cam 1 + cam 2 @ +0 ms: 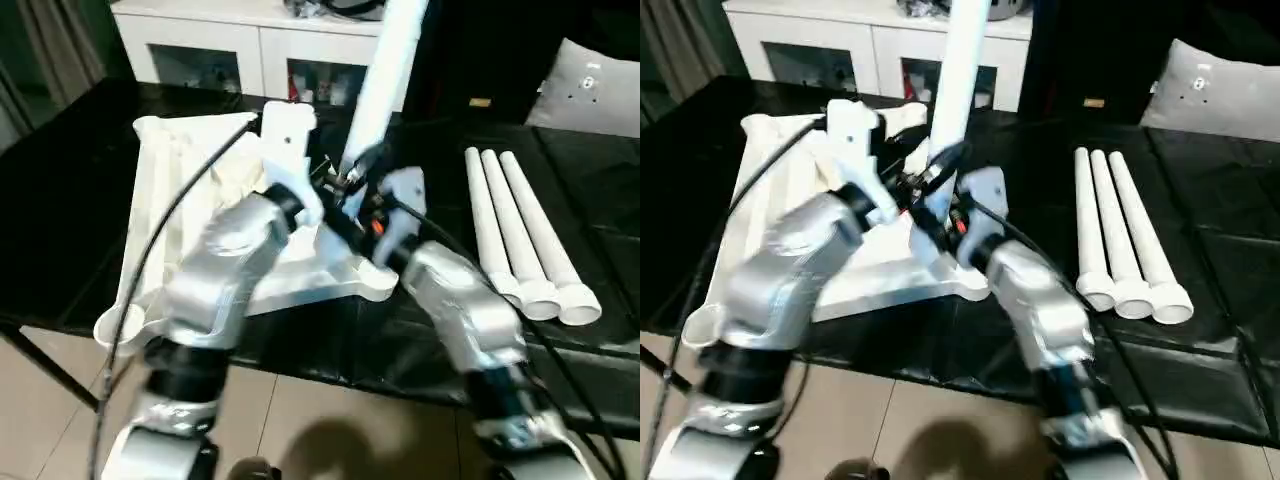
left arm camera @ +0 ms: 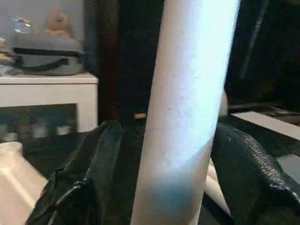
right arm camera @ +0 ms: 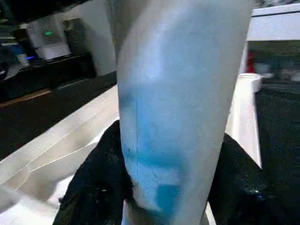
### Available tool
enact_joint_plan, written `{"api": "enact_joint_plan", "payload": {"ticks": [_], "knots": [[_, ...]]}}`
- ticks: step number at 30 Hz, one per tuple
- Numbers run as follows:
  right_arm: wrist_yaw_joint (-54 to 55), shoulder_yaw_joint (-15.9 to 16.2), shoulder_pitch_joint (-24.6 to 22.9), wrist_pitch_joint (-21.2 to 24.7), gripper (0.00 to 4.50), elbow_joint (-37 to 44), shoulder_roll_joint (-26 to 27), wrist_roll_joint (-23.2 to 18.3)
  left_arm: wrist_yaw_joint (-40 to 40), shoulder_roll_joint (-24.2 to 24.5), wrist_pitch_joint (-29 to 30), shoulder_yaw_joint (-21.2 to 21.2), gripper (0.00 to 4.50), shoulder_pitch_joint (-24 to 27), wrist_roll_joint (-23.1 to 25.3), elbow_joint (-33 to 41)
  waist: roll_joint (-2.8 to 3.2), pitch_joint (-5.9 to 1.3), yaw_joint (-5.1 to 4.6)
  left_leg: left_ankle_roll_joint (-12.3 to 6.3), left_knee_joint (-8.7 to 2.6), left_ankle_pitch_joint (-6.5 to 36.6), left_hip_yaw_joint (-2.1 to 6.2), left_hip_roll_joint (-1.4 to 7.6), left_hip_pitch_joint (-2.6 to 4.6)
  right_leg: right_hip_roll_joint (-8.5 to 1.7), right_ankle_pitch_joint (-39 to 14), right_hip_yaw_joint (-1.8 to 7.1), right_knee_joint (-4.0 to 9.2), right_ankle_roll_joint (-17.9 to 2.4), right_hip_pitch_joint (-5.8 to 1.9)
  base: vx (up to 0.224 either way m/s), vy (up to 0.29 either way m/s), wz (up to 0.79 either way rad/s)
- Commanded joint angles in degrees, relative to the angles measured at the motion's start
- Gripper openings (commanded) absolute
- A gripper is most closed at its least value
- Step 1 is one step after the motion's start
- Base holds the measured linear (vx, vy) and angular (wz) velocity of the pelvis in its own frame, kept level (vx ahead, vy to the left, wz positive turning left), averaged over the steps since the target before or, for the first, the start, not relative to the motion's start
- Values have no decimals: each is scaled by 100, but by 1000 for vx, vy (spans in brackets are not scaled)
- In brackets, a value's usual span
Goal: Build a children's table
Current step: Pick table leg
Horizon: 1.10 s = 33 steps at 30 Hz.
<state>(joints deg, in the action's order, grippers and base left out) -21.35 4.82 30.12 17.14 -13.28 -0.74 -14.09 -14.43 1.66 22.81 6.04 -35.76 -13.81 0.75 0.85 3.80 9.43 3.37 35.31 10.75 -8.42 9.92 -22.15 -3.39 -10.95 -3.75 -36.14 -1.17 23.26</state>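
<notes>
The children's table top (image 1: 180,150) lies upside down on the black table (image 1: 60,200), ribbed side up. One white leg (image 1: 385,80) stands upright at the top's near right corner. Both grippers meet at its lower end. My right gripper (image 3: 168,140) is shut on the leg, both black fingers pressed against it. My left gripper (image 2: 168,129) brackets the same leg (image 2: 187,93); one finger (image 2: 103,154) stands a little off it and the other touches it. Three more legs (image 1: 520,230) lie side by side on the right of the black table.
A white low cabinet with glass doors (image 1: 250,40) stands behind the table. A pale cushion (image 1: 590,85) lies at the far right. Black cables run along both silver forearms. Tiled floor shows below the table's near edge.
</notes>
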Motion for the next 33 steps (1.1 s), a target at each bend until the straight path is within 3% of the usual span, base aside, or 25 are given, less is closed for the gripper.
{"api": "enact_joint_plan", "payload": {"ticks": [1, 14, 27, 33], "knots": [[149, -110, 90, -147, 187, -8, 11, 86, 147, 13, -86, -71, 287, -66, 126, -90, 10, -465, -17, 197, -451, 786, 78, 278, 53, -500, -735, 306, 404, -751, -315, 0, 0, 0], [251, 26, 32, -305, 187, -50, 57, 298, 25, -96, -160, 67, 188, -8, 163, -184, 54, -457, -48, 214, -460, 986, 84, 283, 65, -491, -656, 310, 406, -815, -316, 0, 0, 0], [198, 110, 21, -314, 186, -34, 32, 429, 52, -98, -292, -25, 182, -43, 194, -275, 39, -457, -100, 183, -461, 938, 84, 282, 58, -495, -575, 310, 398, -870, -331, 0, 0, 0], [156, 101, 9, -304, 186, -14, 24, 453, -40, 242, -683, 188, 180, -115, 655, -321, 50, -452, -123, 170, -470, 988, 85, 289, 65, -496, -628, 310, 404, -856, -323, 0, 0, 0]]}}
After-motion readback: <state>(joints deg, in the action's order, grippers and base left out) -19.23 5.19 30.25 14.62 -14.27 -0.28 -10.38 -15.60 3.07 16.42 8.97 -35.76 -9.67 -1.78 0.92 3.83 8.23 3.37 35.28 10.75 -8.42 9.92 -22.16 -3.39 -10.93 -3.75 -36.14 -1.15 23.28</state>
